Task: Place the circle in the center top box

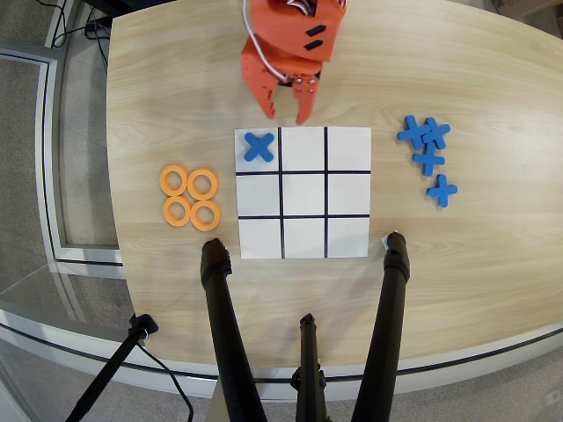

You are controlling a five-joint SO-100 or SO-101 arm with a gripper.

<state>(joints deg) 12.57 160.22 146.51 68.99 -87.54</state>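
We see the orange two-finger tool (288, 112) hanging over the bare wood near the far edge of the light wooden tabletop (493, 255), just above the white paper grid with black lines (303, 192); its two fingers stand apart with nothing between them, so it is open and empty. The main risk, in our judgement, comes from how the four small flat orange rings (190, 197) lie: they sit in a tight two-by-two cluster on the tabletop to the left of the grid in the overhead view, each touching or almost touching its neighbours. If the tool descends on one ring, a finger may land on the next ring, push it away or lift two together. A flat ring also gives little height to grip, so it may slip out during the carry. The ring nearest the grid, the lower right one (205, 214), looks the easiest to take. A second risk is the choice of cell: the blue X-shaped cross (259, 146) occupies the corner cell on the robot's side, and the target cell (303, 237) is the middle one of the opposite row, near the black tripod legs (225, 334). A release too early would leave the ring on a black line or in the central cell.
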